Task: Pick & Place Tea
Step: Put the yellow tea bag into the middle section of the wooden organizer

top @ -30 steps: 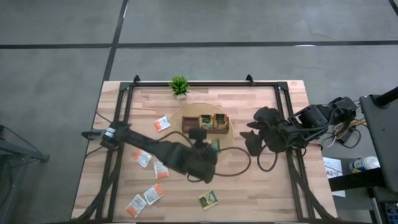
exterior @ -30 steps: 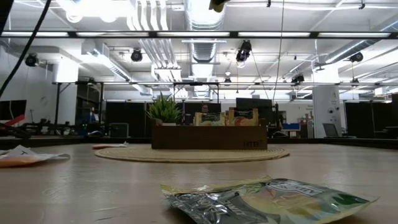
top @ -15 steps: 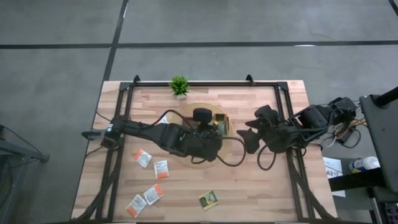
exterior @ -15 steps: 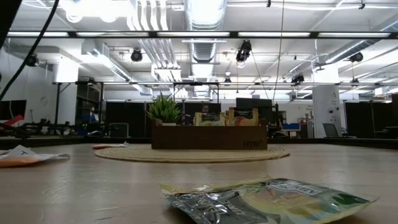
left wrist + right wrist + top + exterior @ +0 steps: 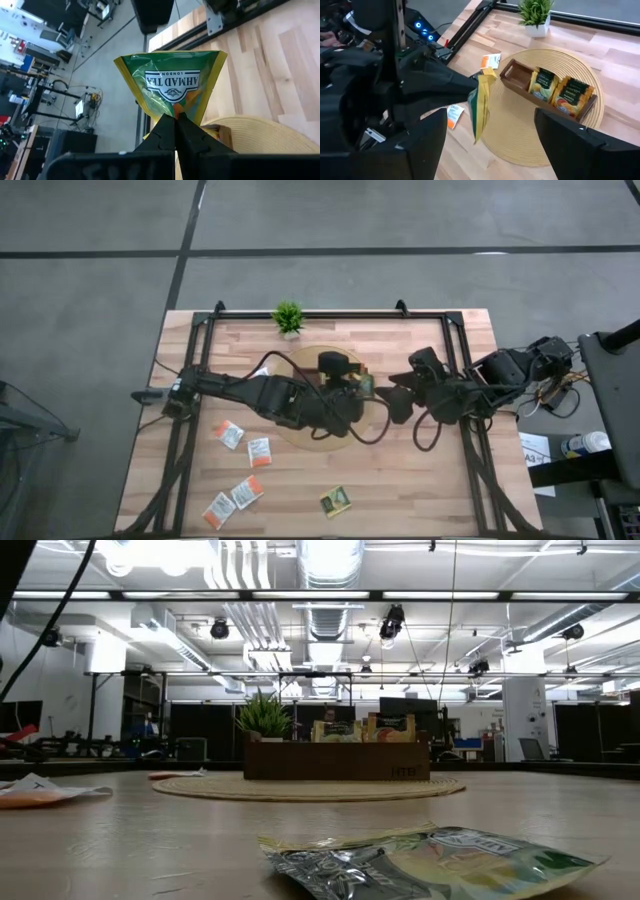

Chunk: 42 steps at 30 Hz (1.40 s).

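moved: my left gripper [image 5: 174, 119] swung in from the table's near side, now above the mat [image 5: 290, 432]
sachet [image 5: 172, 87]: green-yellow, pinched shut in my left fingers, in the air beside the tray [image 5: 520, 85]
right gripper [image 5: 490, 145]: wide open, waiting nearby
meaning: guessing handover's next

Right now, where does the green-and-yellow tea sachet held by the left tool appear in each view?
High view: the held sachet is a small sliver at the left tool, over the round mat's right edge.
Low view: not in it.
Left wrist view: picture centre, pinched at its lower corner.
Right wrist view: hanging edge-on left of the brown tray.
Shared landmark: the round woven mat.
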Each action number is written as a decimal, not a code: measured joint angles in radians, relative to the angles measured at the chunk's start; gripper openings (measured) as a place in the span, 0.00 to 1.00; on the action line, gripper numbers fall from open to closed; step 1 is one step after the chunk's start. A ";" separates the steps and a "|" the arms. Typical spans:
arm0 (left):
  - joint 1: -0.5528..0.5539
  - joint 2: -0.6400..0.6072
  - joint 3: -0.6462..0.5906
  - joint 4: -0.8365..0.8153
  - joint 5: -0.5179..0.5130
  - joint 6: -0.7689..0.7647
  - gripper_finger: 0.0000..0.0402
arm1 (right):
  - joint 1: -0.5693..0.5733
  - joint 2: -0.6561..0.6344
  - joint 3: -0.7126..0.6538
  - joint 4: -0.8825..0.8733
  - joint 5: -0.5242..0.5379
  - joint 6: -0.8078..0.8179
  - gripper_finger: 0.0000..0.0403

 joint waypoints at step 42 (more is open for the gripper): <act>0.011 0.002 -0.010 0.105 0.056 0.023 0.07 | -0.058 0.013 0.000 -0.009 -0.048 -0.057 0.04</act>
